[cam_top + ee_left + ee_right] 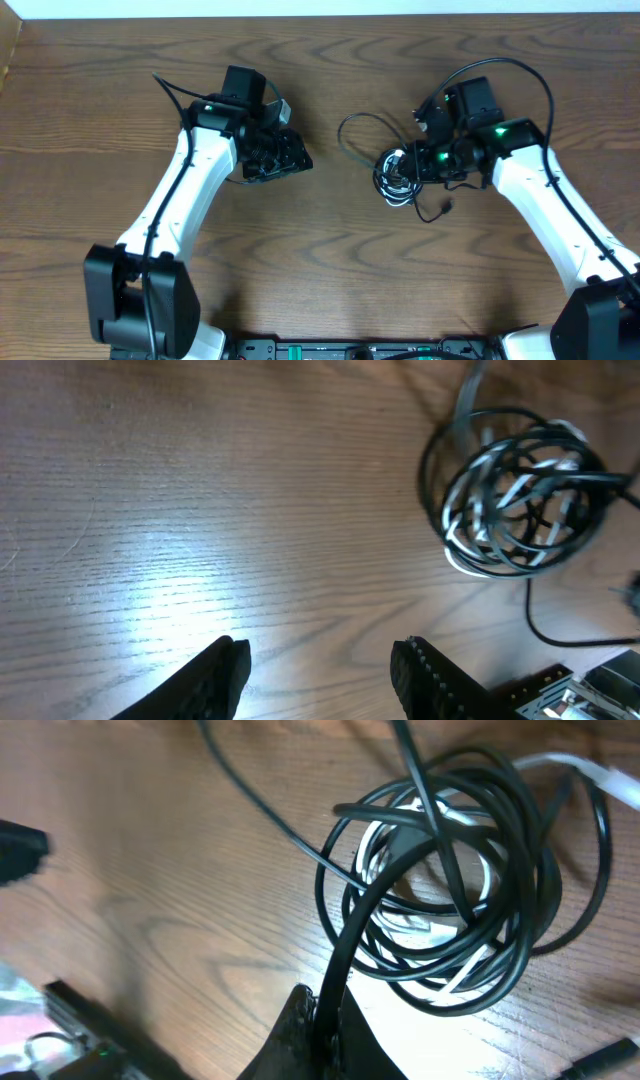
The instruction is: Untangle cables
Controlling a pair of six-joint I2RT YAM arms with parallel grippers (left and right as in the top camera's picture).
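The table (330,260) is dark brown with wavy, streaked wood grain. The cables (398,178) are mostly black, with one white cord (560,762) showing among them. The left arm (185,190) and right arm (545,200) are white with black joints and small green lights (500,130); the left gripper (320,660) and right gripper (320,1010) are black.

I see a brown wood table (330,250) with dark wavy lines running all across its top. Along the far edge I see a white strip (320,8), and I cannot tell what it is. In my left wrist view, a big patch of light (170,600) shines on the wood.
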